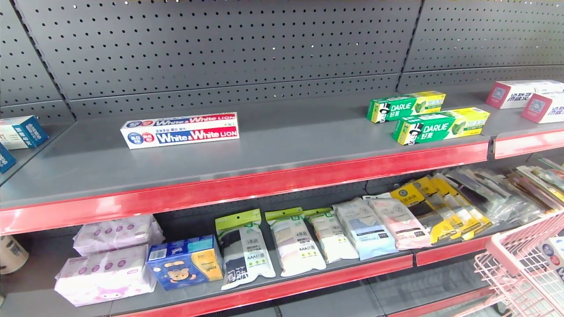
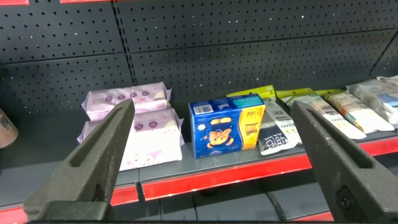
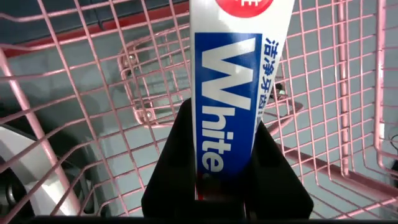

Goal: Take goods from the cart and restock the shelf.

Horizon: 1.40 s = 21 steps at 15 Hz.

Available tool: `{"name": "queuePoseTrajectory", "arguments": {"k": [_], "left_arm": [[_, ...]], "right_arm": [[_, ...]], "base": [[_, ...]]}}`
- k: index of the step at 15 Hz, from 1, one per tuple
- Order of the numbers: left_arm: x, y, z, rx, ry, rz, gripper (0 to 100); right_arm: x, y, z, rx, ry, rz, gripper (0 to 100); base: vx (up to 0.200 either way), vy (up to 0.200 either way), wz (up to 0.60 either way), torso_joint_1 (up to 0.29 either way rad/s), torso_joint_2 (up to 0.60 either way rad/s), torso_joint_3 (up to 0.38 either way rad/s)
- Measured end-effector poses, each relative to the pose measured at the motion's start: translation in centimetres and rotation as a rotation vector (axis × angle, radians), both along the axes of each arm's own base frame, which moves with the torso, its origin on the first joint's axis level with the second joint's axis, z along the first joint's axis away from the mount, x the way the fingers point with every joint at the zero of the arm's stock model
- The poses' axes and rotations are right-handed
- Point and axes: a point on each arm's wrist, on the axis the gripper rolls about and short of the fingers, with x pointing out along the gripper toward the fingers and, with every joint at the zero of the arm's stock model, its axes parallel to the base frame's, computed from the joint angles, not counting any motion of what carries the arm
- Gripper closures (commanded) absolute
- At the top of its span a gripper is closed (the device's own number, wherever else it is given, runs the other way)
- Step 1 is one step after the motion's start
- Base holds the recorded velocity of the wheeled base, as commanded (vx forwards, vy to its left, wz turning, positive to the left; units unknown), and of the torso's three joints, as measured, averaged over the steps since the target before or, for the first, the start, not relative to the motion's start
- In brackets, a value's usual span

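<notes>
My right gripper (image 3: 224,146) is shut on a white, blue and red toothpaste box (image 3: 233,81), held on end over the pink wire cart (image 3: 93,81). The cart's corner (image 1: 520,259) stands at the lower right of the head view. A matching white toothpaste box (image 1: 180,130) lies alone on the grey upper shelf (image 1: 282,149), left of centre. My left gripper (image 2: 212,109) is open and holds nothing. It faces the lower shelf, in line with a blue carton (image 2: 225,126).
Two green toothpaste boxes (image 1: 440,125) lie at the right of the upper shelf, with pink-and-white boxes (image 1: 520,93) beyond them and blue boxes (image 1: 22,131) at the far left. Tissue packs (image 1: 110,273) and bagged goods (image 1: 291,244) line the lower shelf.
</notes>
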Motion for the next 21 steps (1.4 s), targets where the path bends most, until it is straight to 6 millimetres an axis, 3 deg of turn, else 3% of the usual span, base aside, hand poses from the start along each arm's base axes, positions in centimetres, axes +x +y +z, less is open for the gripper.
{"name": "queuePoseTrajectory", "arguments": {"k": [6, 10, 16, 21], "left_arm": [[0.0, 0.0, 0.0, 0.000, 0.000, 0.000, 0], [0.0, 0.0, 0.0, 0.000, 0.000, 0.000, 0], [0.0, 0.0, 0.0, 0.000, 0.000, 0.000, 0], [0.0, 0.0, 0.0, 0.000, 0.000, 0.000, 0]], "right_arm": [[-2.1, 3.2, 3.6, -0.061, -0.103, -0.129, 100], [-2.0, 6.2, 7.1, -0.118, -0.263, -0.178, 100], [-1.5, 11.5, 10.3, -0.165, -0.405, 0.046, 100], [-2.5, 16.1, 11.6, -0.037, -0.336, 0.309, 100]], "base": [[0.000, 0.000, 0.00, 0.000, 0.00, 0.000], [0.000, 0.000, 0.00, 0.000, 0.00, 0.000], [0.000, 0.000, 0.00, 0.000, 0.00, 0.000], [0.000, 0.000, 0.00, 0.000, 0.00, 0.000]]}}
